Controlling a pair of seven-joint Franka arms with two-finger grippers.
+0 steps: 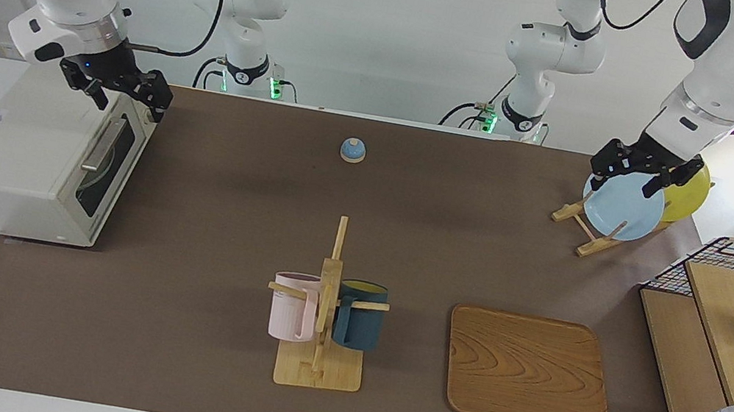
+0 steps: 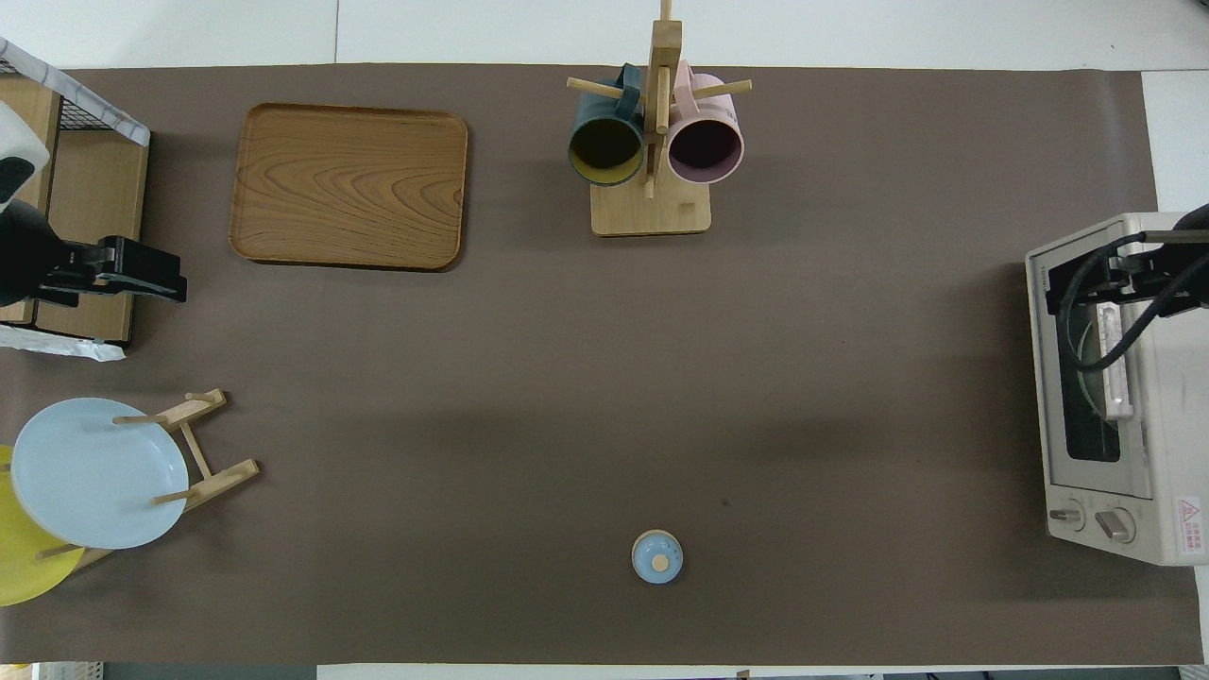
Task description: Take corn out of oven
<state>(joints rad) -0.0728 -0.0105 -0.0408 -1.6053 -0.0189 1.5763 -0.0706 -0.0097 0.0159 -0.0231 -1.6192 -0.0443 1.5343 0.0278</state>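
Observation:
The cream-white oven (image 1: 22, 171) stands at the right arm's end of the table, its dark glass door (image 1: 112, 167) shut and its silver handle (image 2: 1115, 364) across the door. The corn is hidden; only a dim round shape shows through the glass. My right gripper (image 1: 125, 92) hangs open, holding nothing, over the oven's top front edge, just above the door; from overhead the right gripper (image 2: 1105, 274) covers the door's end farther from the robots. My left gripper (image 1: 632, 174) waits open and empty at the other end; overhead, the left gripper (image 2: 161, 272) shows beside the shelf.
A mug rack (image 1: 324, 318) with a pink and a dark blue mug stands mid-table, farther from the robots. Beside it lies a wooden tray (image 1: 526, 371). A small blue bell (image 1: 352, 150) sits near the robots. Light blue plate (image 1: 624, 208), yellow plate (image 1: 691, 195) and wire-and-wood shelf (image 1: 727, 326) are at the left arm's end.

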